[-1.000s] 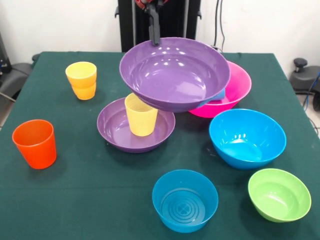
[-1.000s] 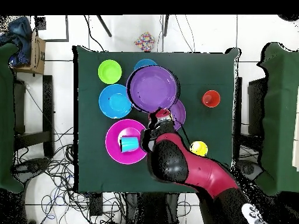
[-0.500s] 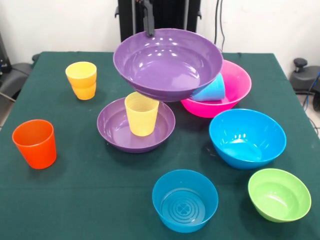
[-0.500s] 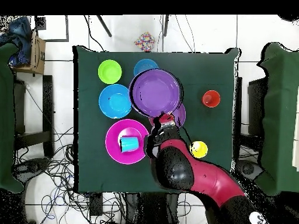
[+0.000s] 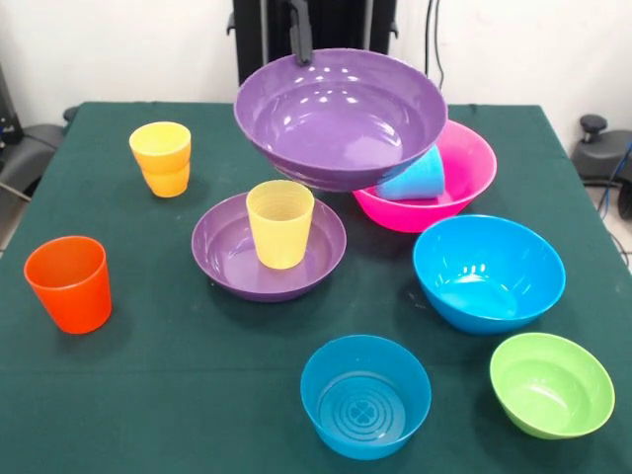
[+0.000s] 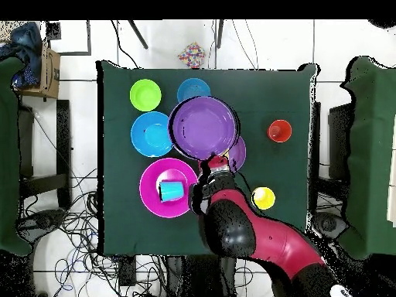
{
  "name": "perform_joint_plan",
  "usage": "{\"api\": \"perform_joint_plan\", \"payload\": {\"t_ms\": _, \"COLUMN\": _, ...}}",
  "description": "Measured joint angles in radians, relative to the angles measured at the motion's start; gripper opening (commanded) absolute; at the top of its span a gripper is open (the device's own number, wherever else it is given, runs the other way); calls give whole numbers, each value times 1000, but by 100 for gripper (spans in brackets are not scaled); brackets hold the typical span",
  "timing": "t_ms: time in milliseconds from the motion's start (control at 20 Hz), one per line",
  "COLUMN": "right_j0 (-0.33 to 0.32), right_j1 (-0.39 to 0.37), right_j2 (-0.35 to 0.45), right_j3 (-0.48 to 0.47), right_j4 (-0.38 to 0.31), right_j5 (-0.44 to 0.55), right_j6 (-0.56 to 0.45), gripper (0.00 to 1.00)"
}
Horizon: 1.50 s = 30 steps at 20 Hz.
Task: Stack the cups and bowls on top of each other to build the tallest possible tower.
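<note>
My gripper (image 5: 301,51) comes down from the top edge and is shut on the far rim of a wide purple bowl (image 5: 341,118), holding it tilted in the air over the table's middle. Overhead, the gripper (image 6: 217,160) grips the held bowl (image 6: 203,126). Below it, the second purple bowl (image 5: 225,255) stands on the table with the pale yellow ribbed cup (image 5: 280,223) upright inside. The big pink bowl (image 5: 472,163) behind holds the light blue cup (image 5: 417,178) on its side. Two amber-yellow cups (image 5: 161,158) are stacked far left. The orange cup (image 5: 69,283) stands near left.
The big blue bowl (image 5: 489,272), small blue bowl (image 5: 365,395) and small green bowl (image 5: 551,383) stand on the green tablecloth (image 5: 148,385) at the near right. The robot's pedestal (image 5: 341,15) rises behind the table's far edge.
The gripper has moved the purple bowl slightly farther back, uncovering the light blue cup in the pink bowl. Nothing on the table has moved.
</note>
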Motion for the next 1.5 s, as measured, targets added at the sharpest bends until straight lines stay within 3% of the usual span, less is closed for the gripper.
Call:
{"api": "perform_joint_plan", "payload": {"t_ms": 950, "right_j0": -68, "right_j1": 79, "right_j2": 16, "right_j3": 20, "right_j4": -70, "right_j5": -134, "right_j6": 0, "gripper": 0}}
{"api": "perform_joint_plan", "payload": {"t_ms": 1500, "right_j0": -91, "right_j1": 80, "right_j2": 37, "right_j3": 22, "right_j4": -77, "right_j5": -140, "right_j6": 0, "gripper": 0}}
